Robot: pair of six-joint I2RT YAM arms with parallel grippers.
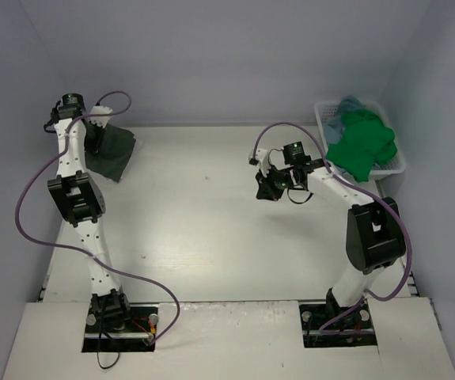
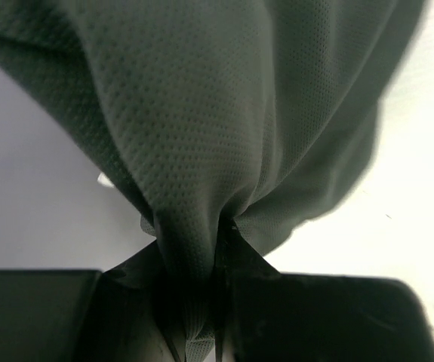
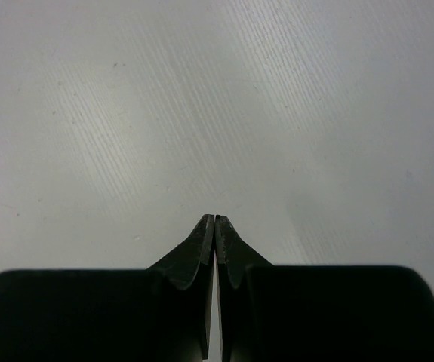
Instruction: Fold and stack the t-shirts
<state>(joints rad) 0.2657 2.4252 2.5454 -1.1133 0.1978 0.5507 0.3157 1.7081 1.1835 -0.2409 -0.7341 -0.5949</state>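
My left gripper (image 2: pixel 220 230) is clenched on a bunched fold of the dark grey t-shirt (image 1: pixel 115 154), which hangs at the far left of the table (image 1: pixel 211 229); that t-shirt looks folded; my right gripper (image 3: pixel 214 220) hovers mid-table, pinched shut and empty; the green t-shirt (image 1: pixel 362 146) and teal-blue t-shirt (image 1: pixel 347 105) lie in the basket (image 1: pixel 396 167), seen only from overhead; only my left wrist view shows the pinch itself.

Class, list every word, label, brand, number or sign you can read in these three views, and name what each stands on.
None: there is no readable text in any view.
The dark grey cloth t-shirt, bright green cloth t-shirt, white plastic lattice basket and white table all look plain.
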